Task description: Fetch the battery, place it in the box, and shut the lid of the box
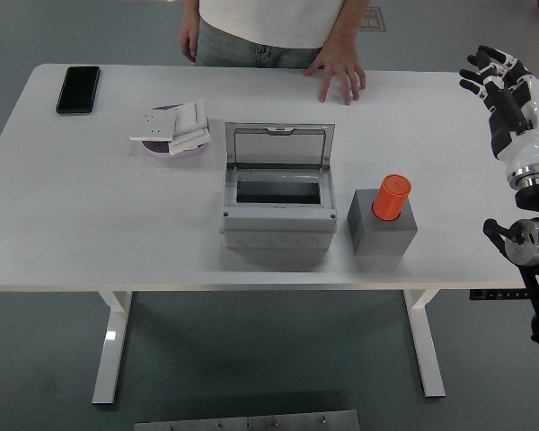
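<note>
Nothing done yet — the orange cylindrical battery (pixel 392 197) sits in its grey block holder (pixel 381 231), the grey plastic box (pixel 276 208) lid-up; right hand (pixel 500 90) fingers spread, empty.

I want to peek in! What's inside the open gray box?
The gray box has its lid up, and the opening looks dark and empty. Its deepest corners are hidden. The orange battery stands in its gray holder beside it.

A white table (pixel 90 224) on white legs, grey floor (pixel 251 359) beneath.
</note>
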Controlling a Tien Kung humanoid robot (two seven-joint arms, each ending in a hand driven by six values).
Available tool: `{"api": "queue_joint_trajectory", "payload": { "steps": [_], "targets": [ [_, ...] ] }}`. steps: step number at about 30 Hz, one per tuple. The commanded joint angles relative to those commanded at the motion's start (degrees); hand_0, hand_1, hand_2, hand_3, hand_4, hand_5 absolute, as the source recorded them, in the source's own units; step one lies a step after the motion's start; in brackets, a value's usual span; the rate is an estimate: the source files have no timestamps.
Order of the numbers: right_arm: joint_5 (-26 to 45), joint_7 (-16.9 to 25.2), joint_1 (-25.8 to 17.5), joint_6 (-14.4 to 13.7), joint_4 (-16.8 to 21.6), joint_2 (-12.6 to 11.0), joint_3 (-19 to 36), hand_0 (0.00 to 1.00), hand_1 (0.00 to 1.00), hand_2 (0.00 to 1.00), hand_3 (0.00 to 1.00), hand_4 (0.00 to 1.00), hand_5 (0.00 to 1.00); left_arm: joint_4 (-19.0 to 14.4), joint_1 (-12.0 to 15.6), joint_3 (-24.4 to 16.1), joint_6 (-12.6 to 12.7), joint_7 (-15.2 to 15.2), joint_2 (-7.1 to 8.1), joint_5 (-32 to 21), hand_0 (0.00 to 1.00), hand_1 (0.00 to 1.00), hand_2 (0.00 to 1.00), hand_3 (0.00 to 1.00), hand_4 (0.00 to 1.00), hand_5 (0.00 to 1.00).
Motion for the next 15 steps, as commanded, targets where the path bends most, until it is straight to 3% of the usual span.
{"api": "queue_joint_trajectory", "payload": {
  "steps": [4, 5, 15],
  "targets": [
    [-4.2, -1.1, -0.2, 0.4, 1.2, 0.3, -0.2, 0.684, 0.65, 0.69, 0.659, 0.739, 0.15, 0.0, -0.3, -0.4, 0.0, 0.3, -0.1, 0.7, 0.596, 0.734, 0.588, 0.57, 0.604, 0.095],
    [-5.5, -1.4, -0.2, 0.3, 1.6, 0.4, -0.4, 0.725, 0.674, 0.723, 0.742, 0.804, 0.106, 0.0, -0.4, -0.5, 0.0, 0.4, -0.12, 0.9, 0.596, 0.735, 0.588, 0.57, 0.604, 0.096],
    [-12.8, -0.5, -0.5, -2.6, 1.7, 3.3, -3.2, 0.722, 0.641, 0.667, 0.724, 0.814, 0.116, -0.1, -0.9, -1.4, 0.0, 1.2, -0.37, 2.6, 0.596, 0.734, 0.589, 0.57, 0.604, 0.095]
  ]
}}
